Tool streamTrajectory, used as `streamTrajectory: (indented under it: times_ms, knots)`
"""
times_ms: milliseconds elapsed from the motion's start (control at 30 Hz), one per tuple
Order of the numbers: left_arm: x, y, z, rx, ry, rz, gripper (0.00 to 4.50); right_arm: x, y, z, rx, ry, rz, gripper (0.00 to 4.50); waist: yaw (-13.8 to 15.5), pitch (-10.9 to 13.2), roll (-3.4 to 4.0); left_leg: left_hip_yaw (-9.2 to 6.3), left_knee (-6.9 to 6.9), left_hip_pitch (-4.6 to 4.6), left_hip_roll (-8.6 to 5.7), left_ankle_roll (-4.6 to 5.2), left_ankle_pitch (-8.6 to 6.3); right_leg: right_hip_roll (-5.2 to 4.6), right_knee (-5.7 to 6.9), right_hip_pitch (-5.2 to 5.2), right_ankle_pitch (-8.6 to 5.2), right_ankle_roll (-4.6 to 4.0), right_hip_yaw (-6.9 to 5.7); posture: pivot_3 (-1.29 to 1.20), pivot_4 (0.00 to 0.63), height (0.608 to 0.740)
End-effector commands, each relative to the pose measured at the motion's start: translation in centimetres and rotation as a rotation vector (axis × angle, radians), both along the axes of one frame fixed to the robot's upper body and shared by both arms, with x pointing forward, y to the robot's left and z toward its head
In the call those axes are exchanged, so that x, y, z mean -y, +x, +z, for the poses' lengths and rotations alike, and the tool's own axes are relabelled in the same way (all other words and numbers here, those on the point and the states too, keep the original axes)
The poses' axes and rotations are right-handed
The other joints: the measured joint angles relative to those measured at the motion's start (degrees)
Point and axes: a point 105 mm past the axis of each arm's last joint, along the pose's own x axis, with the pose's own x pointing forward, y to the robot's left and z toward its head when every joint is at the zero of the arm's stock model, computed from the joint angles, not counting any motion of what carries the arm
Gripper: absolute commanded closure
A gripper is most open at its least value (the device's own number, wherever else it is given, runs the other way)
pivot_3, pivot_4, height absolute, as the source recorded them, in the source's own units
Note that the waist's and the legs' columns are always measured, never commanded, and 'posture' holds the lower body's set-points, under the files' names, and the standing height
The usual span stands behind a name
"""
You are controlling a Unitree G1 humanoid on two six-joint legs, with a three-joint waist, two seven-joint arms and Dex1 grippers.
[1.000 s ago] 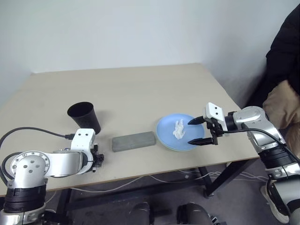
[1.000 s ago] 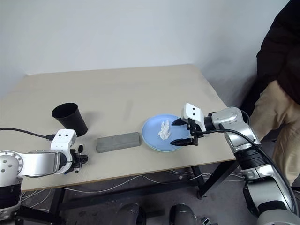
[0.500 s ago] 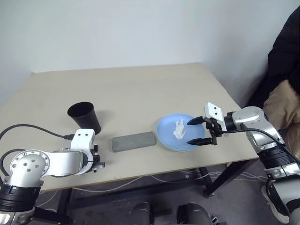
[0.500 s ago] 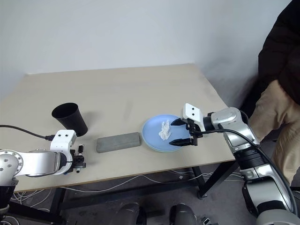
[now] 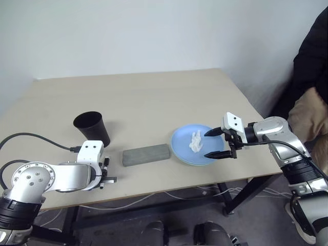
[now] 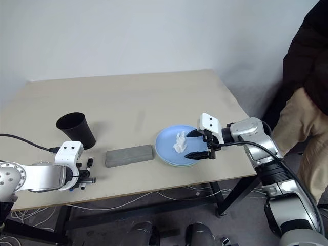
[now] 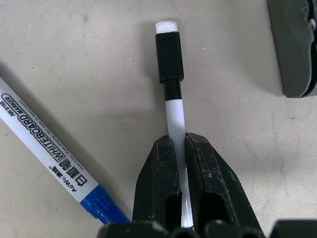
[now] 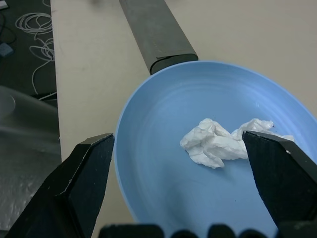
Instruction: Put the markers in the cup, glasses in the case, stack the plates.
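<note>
My left gripper (image 7: 177,144) is shut on the white barrel of the thin black-capped marker (image 7: 169,59), which lies low over the table near its front left edge (image 5: 106,176). The blue-capped marker (image 7: 47,153) lies on the table beside it. Just behind stands the black cup (image 5: 92,126), upright. The grey case (image 5: 146,154) lies shut at the front centre. The light blue plate (image 5: 183,143) sits on a second plate whose pale rim (image 5: 190,163) peeks out underneath. My right gripper (image 5: 208,145) hangs open over the blue plate's right side. The glasses are out of view.
A crumpled white tissue (image 5: 196,141) lies in the blue plate, between my right gripper's fingers (image 8: 94,163) in the right wrist view. A seated person (image 5: 310,72) in a dark jacket is close to the table's right edge. Cables (image 5: 169,196) run under the front edge.
My left gripper's fingers have closed onto the thin marker, and the left elbow has swung outward a little. The right arm has not moved.
</note>
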Motion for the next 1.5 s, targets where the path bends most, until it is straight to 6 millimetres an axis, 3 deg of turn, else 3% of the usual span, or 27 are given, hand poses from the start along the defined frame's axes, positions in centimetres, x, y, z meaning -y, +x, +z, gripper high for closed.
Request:
streamTrajectory:
  times_ms: [33,200,633,767,933,1133,1300,1500]
  knots:
    - [-0.1,0.4,0.7,0.024,0.003,0.001,4.49,-0.5,0.2,1.5,0.057,0.017,0.023,0.0,0.0,0.0,0.0,0.0,0.0,0.0,0.0,0.0,0.0,0.0,0.0,0.0,0.0,0.0,0.0,0.0,0.0,0.701]
    - [0.9,1.3,1.6,0.074,-0.019,-0.052,4.49,-0.5,0.2,1.5,0.056,0.015,0.024,0.0,0.1,0.0,0.0,0.0,0.0,0.0,-0.01,0.0,0.0,-0.01,0.0,0.01,0.0,0.0,-0.02,0.0,0.0,0.701]
    - [2.0,5.5,8.5,0.44,0.051,-0.337,4.49,-0.3,0.1,1.3,0.047,0.012,0.022,0.0,0.0,0.1,-0.1,0.12,-0.09,-0.05,-0.02,-0.02,0.01,0.05,-0.04,-0.09,0.0,0.0,0.02,0.0,0.0,0.701]
    - [2.4,6.0,9.2,0.517,0.05,-0.399,4.49,-0.5,0.1,1.3,0.043,0.012,0.023,0.0,0.0,0.1,-0.1,0.11,-0.09,-0.04,-0.01,-0.02,0.01,0.03,-0.06,-0.08,0.0,0.0,0.01,0.0,0.0,0.701]
    - [2.2,7.5,11.8,0.721,0.082,-0.416,4.49,-0.5,0.1,1.3,0.042,0.012,0.023,0.0,0.0,0.1,-0.11,0.1,-0.13,-0.05,0.0,-0.02,0.01,0.04,-0.11,-0.09,0.0,0.0,0.0,0.0,0.0,0.701]
    - [0.4,9.2,16.9,1.092,0.137,-0.277,4.49,-0.3,0.0,1.3,0.042,0.014,0.008,0.0,0.0,0.1,-0.14,0.12,-0.13,-0.05,0.01,-0.01,0.01,0.04,-0.13,-0.08,0.0,0.0,0.0,0.0,0.0,0.701]
    - [-1.8,9.9,17.2,1.189,0.227,-0.179,4.49,-0.4,0.1,1.5,0.046,0.019,0.005,0.0,0.0,0.1,-0.14,0.14,-0.16,-0.05,0.02,0.0,0.01,0.08,-0.12,-0.08,0.01,0.02,0.01,0.0,0.0,0.701]
    - [-2.8,10.7,16.3,1.204,0.242,-0.168,4.49,-0.8,0.4,2.1,0.06,0.041,0.005,0.0,0.1,0.1,-0.16,0.1,-0.13,-0.05,0.03,0.0,0.02,0.06,-0.11,-0.05,0.01,0.02,-0.05,0.0,0.0,0.701]
